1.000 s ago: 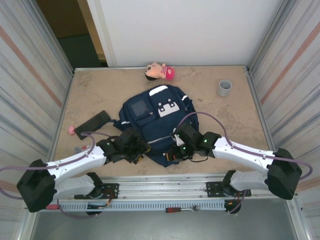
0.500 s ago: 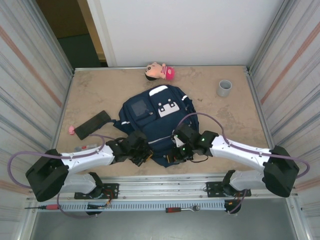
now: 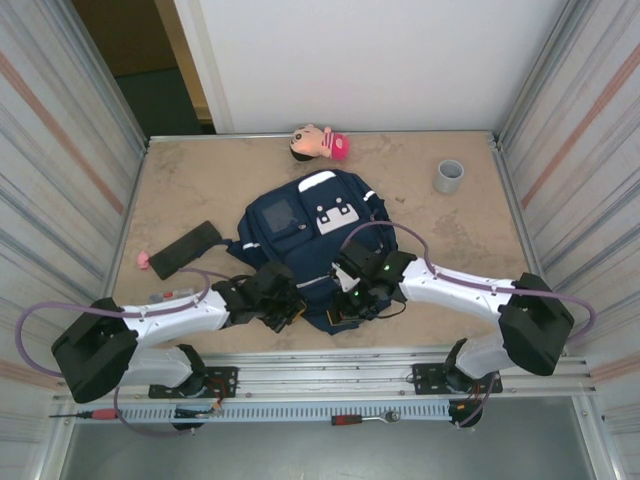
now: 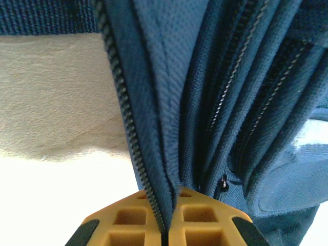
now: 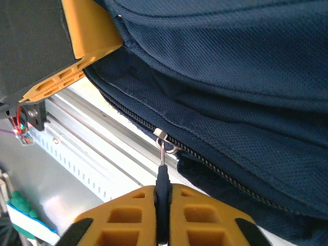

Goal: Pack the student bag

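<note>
Two arms reach in from the near edge in the view from above. The student bag (image 3: pixel 315 225) lies flat in the middle of the worktop (image 3: pixel 450 240). The left gripper (image 3: pixel 287 305) and the right gripper (image 3: pixel 343 305) are both at the bag's near edge, close together. A doll (image 3: pixel 320 143) lies past the bag by the far wall. A grey cup (image 3: pixel 449 176) stands to the right, and a flat black case (image 3: pixel 185 249) lies to the left.

From the left wrist, the left gripper (image 4: pixel 165 210) is pinched tight on a fold of the bag's (image 4: pixel 169 77) blue cloth, right beside a zip. The pale worktop (image 4: pixel 56 102) shows on the left.

From the right wrist, the right gripper (image 5: pixel 162 205) is squeezed closed on the small black zip pull (image 5: pixel 162 177). The pull hangs from a metal ring on the bag's (image 5: pixel 230 77) zip. A grey metal rail (image 5: pixel 77 148) runs under the bag's edge.
</note>
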Controlling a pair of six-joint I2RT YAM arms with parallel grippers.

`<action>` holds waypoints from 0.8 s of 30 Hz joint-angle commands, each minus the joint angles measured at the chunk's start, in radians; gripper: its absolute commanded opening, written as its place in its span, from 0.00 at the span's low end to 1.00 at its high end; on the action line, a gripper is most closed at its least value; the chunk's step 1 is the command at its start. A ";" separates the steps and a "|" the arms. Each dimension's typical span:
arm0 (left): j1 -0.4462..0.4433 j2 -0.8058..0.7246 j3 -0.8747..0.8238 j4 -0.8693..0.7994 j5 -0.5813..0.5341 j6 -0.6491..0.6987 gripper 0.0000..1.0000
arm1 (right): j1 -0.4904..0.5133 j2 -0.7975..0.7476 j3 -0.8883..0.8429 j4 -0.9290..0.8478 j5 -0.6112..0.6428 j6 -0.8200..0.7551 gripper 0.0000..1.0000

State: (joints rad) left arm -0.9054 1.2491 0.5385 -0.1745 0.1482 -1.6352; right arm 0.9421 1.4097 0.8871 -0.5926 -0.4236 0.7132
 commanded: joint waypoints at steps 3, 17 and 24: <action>0.003 -0.021 -0.005 -0.026 -0.007 0.028 0.00 | -0.035 -0.026 0.030 -0.105 0.049 -0.030 0.00; 0.267 -0.234 -0.011 -0.332 -0.035 0.317 0.00 | -0.004 -0.176 -0.074 -0.022 -0.052 0.053 0.00; 0.285 -0.247 0.056 -0.355 -0.042 0.486 0.46 | -0.027 -0.176 -0.075 0.062 -0.017 0.089 0.00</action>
State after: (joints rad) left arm -0.6224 1.0241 0.5457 -0.4774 0.1585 -1.2797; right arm 0.9382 1.2503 0.8249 -0.5510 -0.4427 0.7643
